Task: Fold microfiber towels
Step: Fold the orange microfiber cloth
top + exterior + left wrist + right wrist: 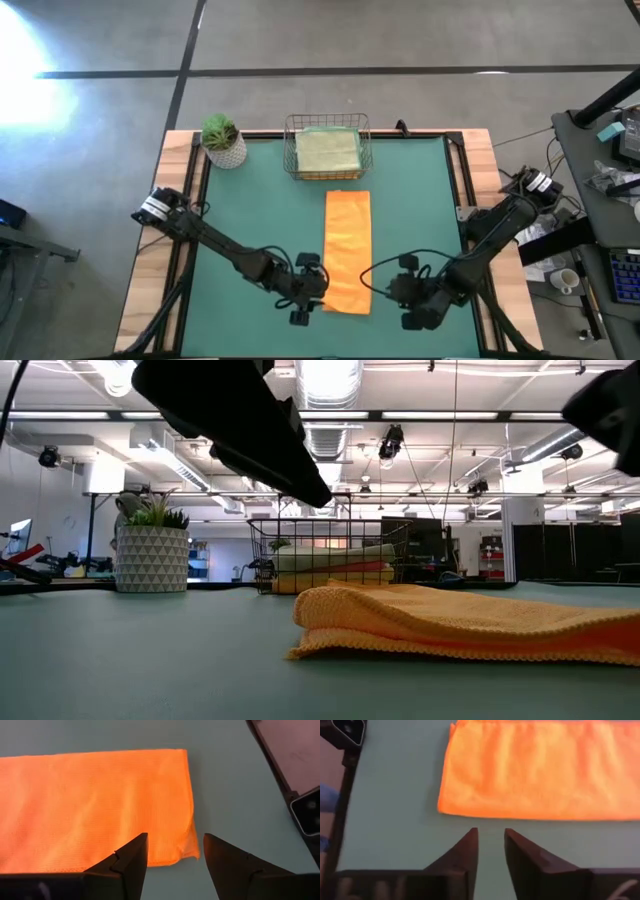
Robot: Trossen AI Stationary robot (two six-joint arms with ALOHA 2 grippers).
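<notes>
Where the green table mat (250,220) fills the high view, we see both dark arms reaching in across it toward its near edge, one from each side. Between the two pincers lies the orange towel (347,251), folded into a long strip and flat on the mat, its near end level with them and its far end pointing away toward the wire basket (328,147). That basket stands well beyond both pincers at the far edge and holds a pale sage green towel (328,150) on top; in the low view an orange layer shows under it. A potted plant (223,140) sits beside the basket, on the left arm's side. The left gripper (312,292) hovers just at the strip's near corner, its fingers (131,859) spread apart with nothing between them, the corner showing in the gap. The right gripper (392,292) hangs just beside the strip's other long edge, its fingers (465,854) parted by a narrow gap and empty.
</notes>
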